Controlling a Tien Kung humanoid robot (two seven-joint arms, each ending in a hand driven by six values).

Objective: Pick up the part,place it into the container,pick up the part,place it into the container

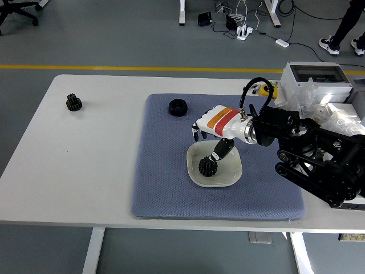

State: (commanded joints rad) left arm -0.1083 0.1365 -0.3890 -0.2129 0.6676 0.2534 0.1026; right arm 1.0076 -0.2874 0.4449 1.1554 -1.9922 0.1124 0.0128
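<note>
Step in hand: as I judged it, the first gear was delivered and the release was being finished; the job at this point was to clear the bowl without nudging it.
Worktop (85, 171): white, with a blue-grey mat (165, 182) laid over its middle and right.
Container: a shallow white bowl (231, 174) sat on the mat, towards its near half.
Part in bowl: a small black gear (207, 166) lay inside the bowl, left of centre, upright or slightly tipped; I could not tell which.
Right hand (210, 137): white with an orange stripe, it hung over the bowl's far rim with fingers loosely spread and nothing in its grip; one dark fingertip (217, 156) reached down just beside the gear, and contact could not be ruled out.
How to do it well: I would have lifted straight up before swinging away, so that finger did not drag the gear out or tip the bowl.
Next candidate: a black ring-shaped part (177, 107) sat on the mat's far left corner, well apart from the bowl.
Far part: another black gear (73, 102) sat on bare worktop at the far left, a long reach for this arm.
Hidden: the forearm covered the mat behind the hand, so anything lying there could not be seen.
Left arm: not in sight.
Clutter: a grey box (313, 77) and crinkled plastic bags (336, 120) crowded the far right; their contents were hard to make out.
</note>
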